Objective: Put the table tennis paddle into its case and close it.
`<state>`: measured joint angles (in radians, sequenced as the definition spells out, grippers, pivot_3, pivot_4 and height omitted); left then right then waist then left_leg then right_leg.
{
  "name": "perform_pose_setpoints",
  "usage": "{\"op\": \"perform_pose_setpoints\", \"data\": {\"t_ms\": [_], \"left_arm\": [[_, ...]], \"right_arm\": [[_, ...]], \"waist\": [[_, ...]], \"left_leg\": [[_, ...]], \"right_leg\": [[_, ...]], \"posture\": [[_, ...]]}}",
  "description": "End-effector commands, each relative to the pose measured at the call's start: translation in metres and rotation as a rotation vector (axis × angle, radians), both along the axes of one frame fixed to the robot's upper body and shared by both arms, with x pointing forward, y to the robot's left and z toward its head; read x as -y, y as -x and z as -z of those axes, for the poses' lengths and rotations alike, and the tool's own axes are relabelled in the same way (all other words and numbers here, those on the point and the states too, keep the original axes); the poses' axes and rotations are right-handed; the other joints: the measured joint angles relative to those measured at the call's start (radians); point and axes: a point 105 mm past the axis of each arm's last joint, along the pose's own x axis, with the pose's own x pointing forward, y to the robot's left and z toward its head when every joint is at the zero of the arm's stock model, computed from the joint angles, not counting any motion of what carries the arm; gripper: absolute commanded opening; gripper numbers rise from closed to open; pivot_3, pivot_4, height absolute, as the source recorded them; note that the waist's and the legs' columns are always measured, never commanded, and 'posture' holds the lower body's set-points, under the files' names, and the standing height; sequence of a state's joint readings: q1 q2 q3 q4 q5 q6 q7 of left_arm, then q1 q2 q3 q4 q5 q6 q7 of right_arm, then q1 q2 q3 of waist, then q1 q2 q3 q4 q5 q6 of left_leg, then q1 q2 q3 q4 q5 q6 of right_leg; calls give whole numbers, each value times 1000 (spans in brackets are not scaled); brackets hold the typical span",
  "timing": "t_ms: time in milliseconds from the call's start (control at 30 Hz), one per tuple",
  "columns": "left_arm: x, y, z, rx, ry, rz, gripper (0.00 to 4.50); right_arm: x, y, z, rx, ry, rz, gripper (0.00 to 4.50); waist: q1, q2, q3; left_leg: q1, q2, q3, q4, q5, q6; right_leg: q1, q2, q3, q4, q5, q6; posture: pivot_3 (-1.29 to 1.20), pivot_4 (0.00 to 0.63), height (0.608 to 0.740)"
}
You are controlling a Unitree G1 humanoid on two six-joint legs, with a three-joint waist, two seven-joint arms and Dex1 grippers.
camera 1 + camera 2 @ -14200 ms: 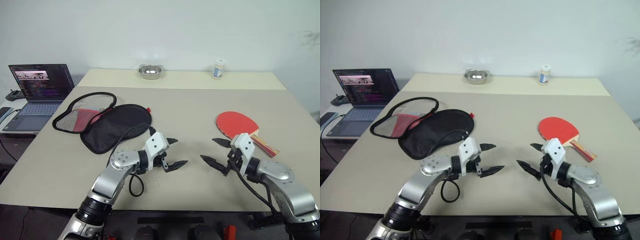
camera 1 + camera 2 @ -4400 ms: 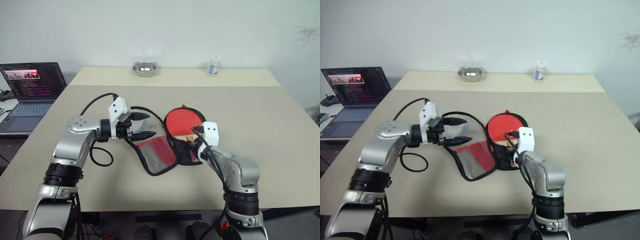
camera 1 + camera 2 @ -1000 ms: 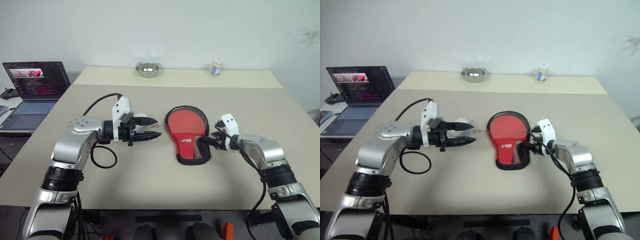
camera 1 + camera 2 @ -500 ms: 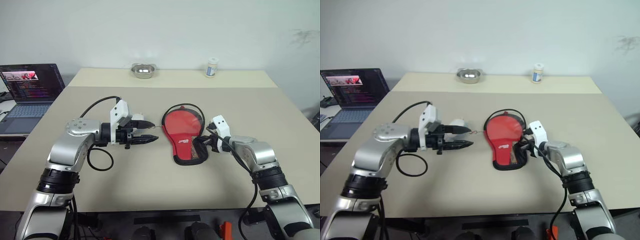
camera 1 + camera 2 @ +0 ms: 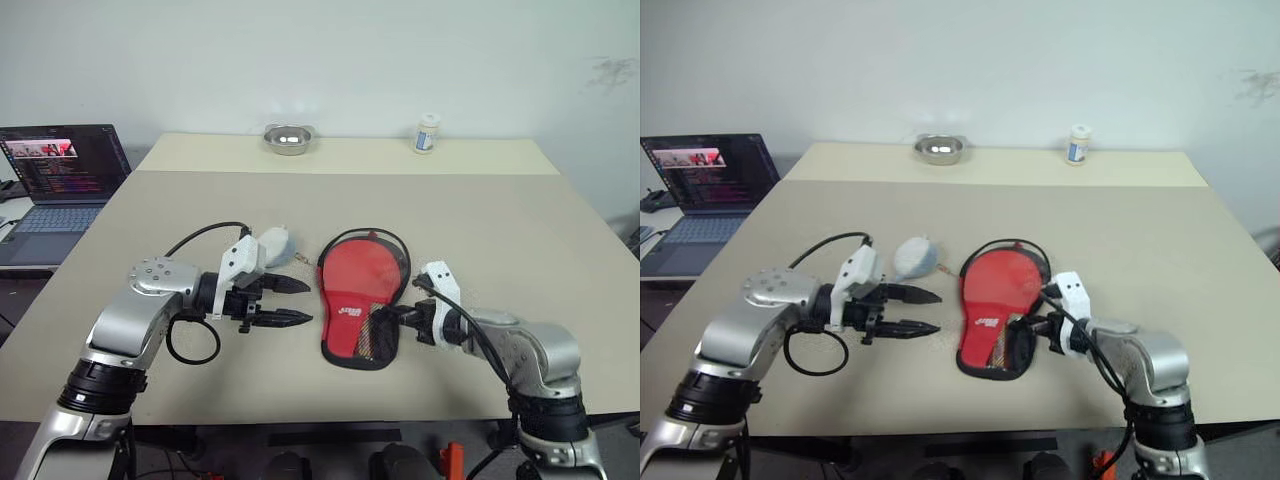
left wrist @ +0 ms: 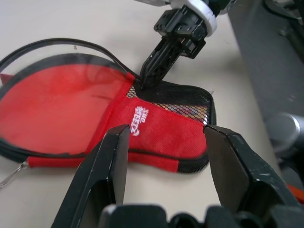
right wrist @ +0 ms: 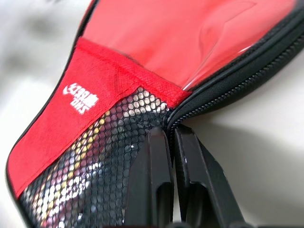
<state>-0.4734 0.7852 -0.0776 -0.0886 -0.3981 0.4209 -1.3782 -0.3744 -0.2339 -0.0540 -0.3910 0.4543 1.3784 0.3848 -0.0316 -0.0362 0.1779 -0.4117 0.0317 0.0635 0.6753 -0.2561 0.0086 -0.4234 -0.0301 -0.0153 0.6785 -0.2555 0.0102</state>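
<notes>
The case [image 5: 352, 288] lies flat on the table, red side up, with its white logo and black mesh pocket toward me. The black zipper edge [image 5: 392, 243] stands apart in a loop around the round far end. Through the mesh [image 7: 102, 142] I see the striped handle of the table tennis paddle [image 5: 374, 335], which is inside the case. My right gripper [image 5: 383, 314] is shut on the zipper at the case's right edge, where the mesh pocket begins [image 7: 168, 124]. My left gripper [image 5: 308, 302] hovers open just left of the case, pointing at it, holding nothing.
A laptop [image 5: 65, 165] stands open on a side table at the far left. A metal bowl [image 5: 287, 138] and a small white bottle [image 5: 427, 133] sit at the back of the table. The front table edge runs close below both arms.
My right gripper went from open to shut at the zipper and drew back toward me, and the case came nearer with it. My left gripper pulled back and sank a little.
</notes>
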Motion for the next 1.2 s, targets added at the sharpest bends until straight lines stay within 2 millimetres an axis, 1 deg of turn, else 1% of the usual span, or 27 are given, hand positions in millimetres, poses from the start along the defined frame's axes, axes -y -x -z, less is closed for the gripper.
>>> {"op": "perform_pose_setpoints", "data": {"t_ms": [33,133,300,500,667,900,1000,1200], "left_arm": [[-6,3,2,2,-42,37,2661],[-5,6,5,-3,-50,65,2661],[0,11,8,-13,-42,91,2661],[1,13,11,-17,-43,98,2661],[1,13,13,-17,-43,99,2661],[2,12,14,-13,-38,94,2661],[2,11,15,-10,-37,88,2661],[2,10,16,-7,-32,82,2661]], "right_arm": [[-11,17,-9,25,-17,-61,14],[-6,25,-7,11,-8,-69,14],[11,35,-4,-8,29,-64,14],[32,42,-4,-25,87,-68,14],[43,41,-5,-27,119,-67,14],[51,36,-6,-16,161,-75,14],[52,35,-7,-2,179,-88,14],[55,27,-11,26,173,-41,14]], "waist": [[0,0,0],[1,0,0],[2,0,0],[4,0,0],[5,0,0],[6,0,0],[6,0,0],[6,0,0]], "left_leg": [[0,0,0,0,0,0],[0,0,0,0,0,0],[-1,-1,0,0,0,0],[-1,-1,-1,0,0,0],[-1,-2,-1,1,0,0],[-3,-2,-2,1,0,0],[-3,-2,-2,1,0,0],[-3,-2,-2,1,0,0]], "right_leg": [[0,0,0,0,-2,3],[0,0,0,0,-3,4],[0,0,0,-1,-3,5],[0,-1,-1,-2,-3,5],[1,-1,-1,-2,-3,5],[1,-1,-2,-3,-3,5],[0,-1,-2,-3,-3,5],[0,-1,-2,-3,-3,5]], "posture": [[0,150,740],[0,150,740],[0,150,740],[0,150,740],[0,150,740],[0,150,740],[0,150,740],[0,150,740]]}}
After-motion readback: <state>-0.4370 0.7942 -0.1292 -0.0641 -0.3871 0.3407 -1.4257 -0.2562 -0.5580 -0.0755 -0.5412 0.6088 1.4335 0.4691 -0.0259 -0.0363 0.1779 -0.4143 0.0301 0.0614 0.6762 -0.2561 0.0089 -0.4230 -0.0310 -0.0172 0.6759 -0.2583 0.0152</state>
